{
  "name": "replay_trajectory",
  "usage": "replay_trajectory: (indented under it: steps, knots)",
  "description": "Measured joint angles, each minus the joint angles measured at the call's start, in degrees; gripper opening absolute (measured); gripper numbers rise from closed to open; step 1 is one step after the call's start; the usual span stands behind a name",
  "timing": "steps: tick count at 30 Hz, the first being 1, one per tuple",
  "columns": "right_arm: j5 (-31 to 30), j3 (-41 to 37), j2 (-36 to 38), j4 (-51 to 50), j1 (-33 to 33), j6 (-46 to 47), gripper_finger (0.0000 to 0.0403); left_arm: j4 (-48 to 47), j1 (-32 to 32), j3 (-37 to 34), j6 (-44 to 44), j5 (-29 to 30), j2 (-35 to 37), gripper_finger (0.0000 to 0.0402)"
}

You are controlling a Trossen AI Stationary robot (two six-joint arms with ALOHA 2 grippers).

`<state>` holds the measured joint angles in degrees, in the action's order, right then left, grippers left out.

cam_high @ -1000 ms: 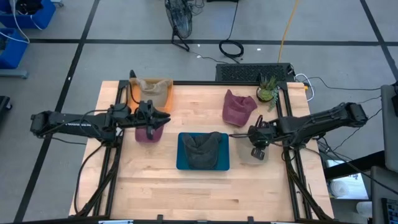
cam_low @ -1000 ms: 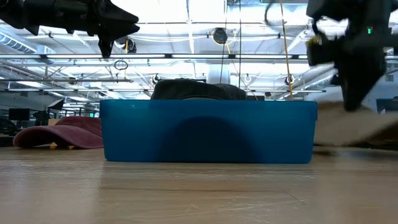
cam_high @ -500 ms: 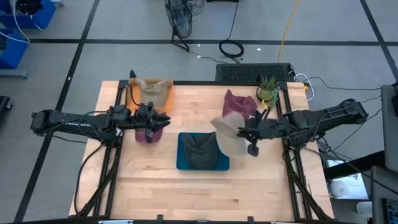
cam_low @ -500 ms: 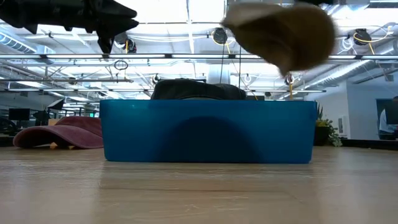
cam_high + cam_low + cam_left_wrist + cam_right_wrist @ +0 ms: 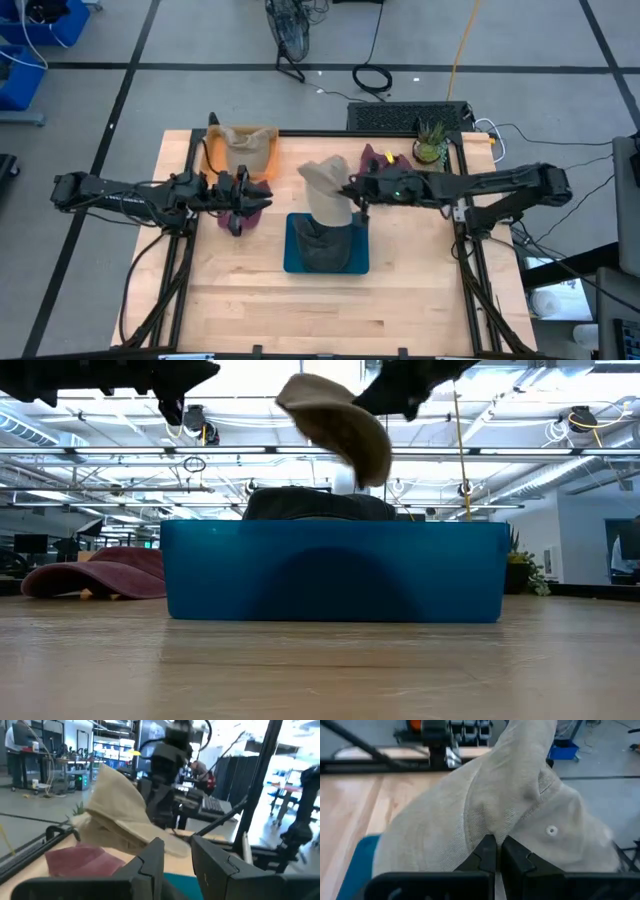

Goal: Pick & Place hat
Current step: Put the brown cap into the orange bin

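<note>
The right gripper (image 5: pixel 352 192) is holding the tan hat (image 5: pixel 327 188) aloft, jaws pinched shut on its fabric, above the blue bin's (image 5: pixel 292 262) far edge. The left gripper (image 5: pixel 243 195), jaws slightly parted, is hovering over a maroon hat (image 5: pixel 256 199).

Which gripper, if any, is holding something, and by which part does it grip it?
The right gripper pinches the beige fabric cap by a fold of its crown cloth, above the blue bin.

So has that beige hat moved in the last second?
Yes. The beige hat, held by the right end effector, swung leftward from the table's right side to above the blue bin.
</note>
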<state>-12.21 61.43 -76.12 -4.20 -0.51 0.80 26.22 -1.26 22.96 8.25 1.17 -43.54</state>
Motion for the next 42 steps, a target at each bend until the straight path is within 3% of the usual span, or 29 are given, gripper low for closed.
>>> replay_trajectory:
  steps: [5,10,16,22,26,36,42]
  knots:
    - [3.35,0.00,-2.77,8.33,-5.22,2.39,0.0004,3.33,-5.67,0.00,-16.17,2.73,-4.71,0.0102]
    - [6.37,0.00,-4.73,10.89,-9.71,6.61,0.0004,15.60,-12.87,0.00,-38.50,16.24,-15.35,0.0102]
    - [9.56,0.00,-6.42,10.67,-11.07,6.97,0.0004,23.50,-15.08,0.00,-59.94,28.65,-26.64,0.0102]
    - [9.53,0.00,-6.42,11.04,-11.07,5.89,0.0004,26.41,-13.70,0.00,-66.85,36.52,-32.40,0.0107]
    - [9.54,0.00,-6.42,10.86,-11.07,5.31,0.0004,32.42,-13.18,0.37,-70.01,36.46,-33.80,0.0136]
    - [9.61,0.00,-7.18,13.74,-12.29,5.95,0.0004,31.22,-11.47,1.84,-75.27,37.87,-34.99,0.0241]
    - [12.78,-0.04,-9.39,14.15,-12.25,8.87,0.0004,30.58,-11.27,2.69,-78.03,39.85,-36.07,0.0253]
